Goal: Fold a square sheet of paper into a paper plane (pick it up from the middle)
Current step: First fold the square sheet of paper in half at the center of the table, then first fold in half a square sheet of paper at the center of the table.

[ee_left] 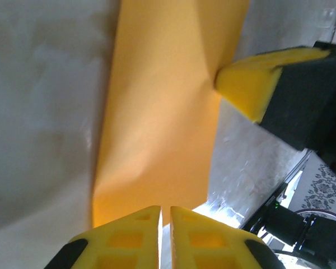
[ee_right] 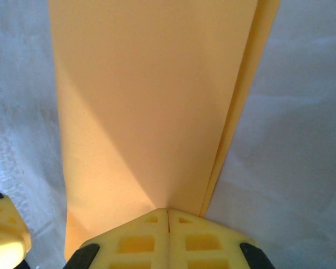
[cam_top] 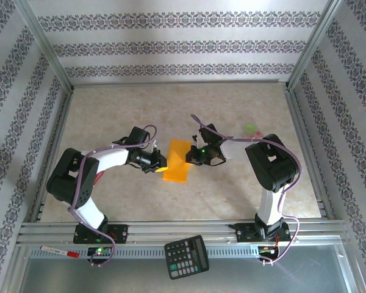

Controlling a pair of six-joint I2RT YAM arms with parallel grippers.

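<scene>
Paper [cam_top: 177, 162] is plain orange; calculator [cam_top: 186, 256] lettering too small to read.

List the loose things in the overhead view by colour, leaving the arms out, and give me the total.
Orange-yellow: 1, the folded sheet of paper
Black: 1, the calculator
Red and white: 1, the pen
Green: 1, a small item, too small to identify
Red: 1, an item by the left arm
Pinkish-red: 1, a small item beside the green one
Total: 6
</scene>
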